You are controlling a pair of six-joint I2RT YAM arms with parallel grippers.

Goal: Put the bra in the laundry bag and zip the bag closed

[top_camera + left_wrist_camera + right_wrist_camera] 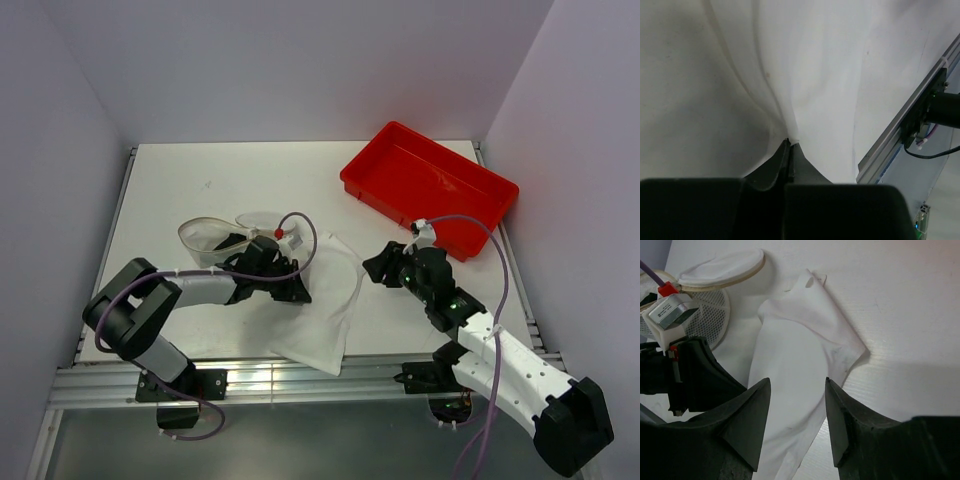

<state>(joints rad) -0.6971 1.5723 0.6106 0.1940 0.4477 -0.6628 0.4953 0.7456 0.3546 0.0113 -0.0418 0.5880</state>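
Note:
The bra (325,300) is a white soft garment lying spread flat on the table, reaching to the near edge. My left gripper (296,291) is shut on the bra's left edge; in the left wrist view the closed fingertips (790,143) pinch a fold of the white fabric (805,65). The laundry bag (213,237), whitish mesh with a tan rim, lies open just behind the left gripper; it also shows in the right wrist view (715,310). My right gripper (378,267) is open and empty, just right of the bra, its jaws over the fabric (790,355).
A red plastic tray (430,185) stands at the back right, just behind the right arm. The table's aluminium front rail (300,380) runs along the near edge; it also shows in the left wrist view (905,130). The left arm's body (695,380) fills the left of the right wrist view.

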